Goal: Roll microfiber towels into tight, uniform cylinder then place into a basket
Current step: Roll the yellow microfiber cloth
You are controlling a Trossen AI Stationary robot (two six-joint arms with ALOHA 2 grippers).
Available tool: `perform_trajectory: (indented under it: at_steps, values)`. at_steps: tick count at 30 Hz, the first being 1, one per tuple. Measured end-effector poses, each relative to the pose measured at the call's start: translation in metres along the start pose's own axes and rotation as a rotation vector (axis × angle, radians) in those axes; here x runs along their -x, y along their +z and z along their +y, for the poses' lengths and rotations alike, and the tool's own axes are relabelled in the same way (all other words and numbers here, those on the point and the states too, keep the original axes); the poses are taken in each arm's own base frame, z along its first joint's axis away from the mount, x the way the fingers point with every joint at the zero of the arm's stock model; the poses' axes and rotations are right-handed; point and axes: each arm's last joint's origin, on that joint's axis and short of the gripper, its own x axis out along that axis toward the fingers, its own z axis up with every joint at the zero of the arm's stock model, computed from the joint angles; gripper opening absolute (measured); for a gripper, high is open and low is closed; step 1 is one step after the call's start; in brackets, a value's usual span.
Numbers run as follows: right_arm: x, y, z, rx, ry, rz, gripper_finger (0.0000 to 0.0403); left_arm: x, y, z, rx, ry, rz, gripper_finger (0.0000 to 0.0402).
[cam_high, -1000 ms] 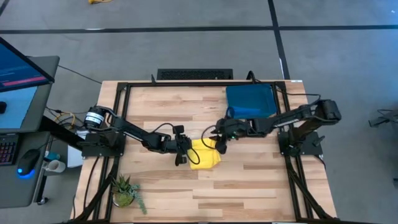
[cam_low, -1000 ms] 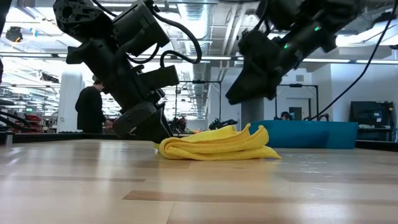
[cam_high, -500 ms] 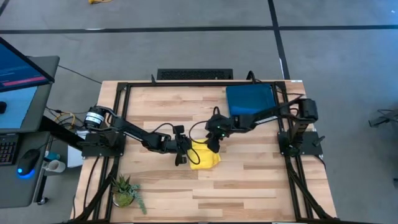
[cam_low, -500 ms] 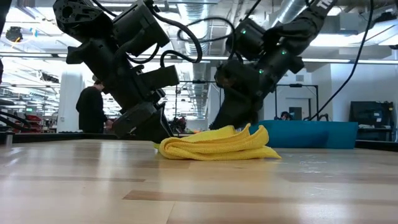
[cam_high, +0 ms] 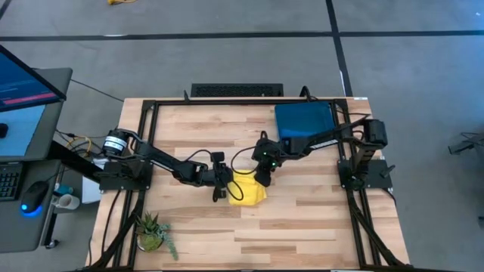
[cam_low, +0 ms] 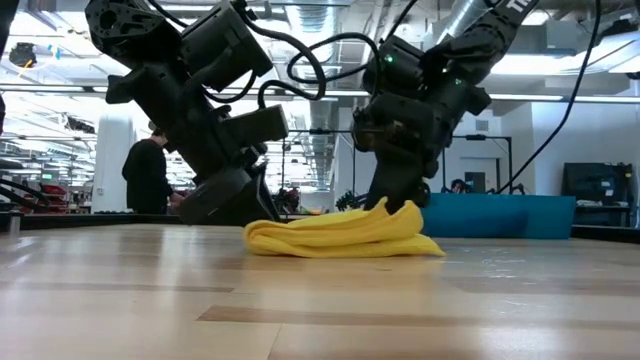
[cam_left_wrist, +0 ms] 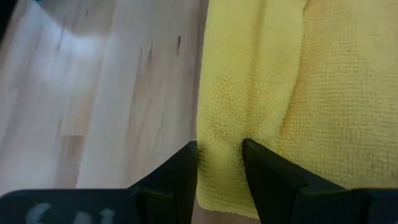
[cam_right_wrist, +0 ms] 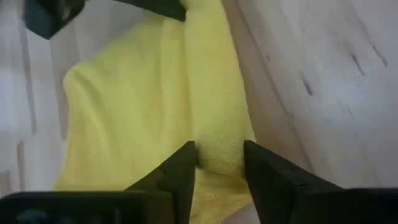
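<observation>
Yellow towel is lying bunched and half-folded near the middle of the wooden bench, nowhere near a tight roll yet, so I'd say the rolling step is in hand. Left tool pinches the towel's 9 o'clock edge with fabric between its narrow-set fingers. Right tool is down on the 1 o'clock corner, fingers closing on a fold. The basket sits up at 1 o'clock, well apart. Next move probably needs both ends turned over together, evenly, or the roll goes lopsided.
</observation>
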Motion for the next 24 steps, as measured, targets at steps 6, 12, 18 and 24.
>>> perform_trajectory:
  at_steps: [6,12,18,24]
  values:
    - [0.000,-0.001,0.000,-0.054,-0.003,0.006,0.0121,0.000,-0.001,0.002,-0.083,0.054,0.007,0.0123]
    - [-0.002,-0.003,0.007,-0.035,0.007,0.016,0.0063,0.000,0.000,0.002,-0.102,0.063,0.006,0.0123]
    - [-0.006,-0.008,0.017,0.040,-0.030,0.017,0.0011,0.002,0.004,0.002,-0.062,0.020,-0.010,0.0123]
    - [-0.011,-0.016,0.032,0.136,-0.096,0.013,0.0015,0.016,0.010,0.005,-0.001,-0.128,-0.060,0.0123]
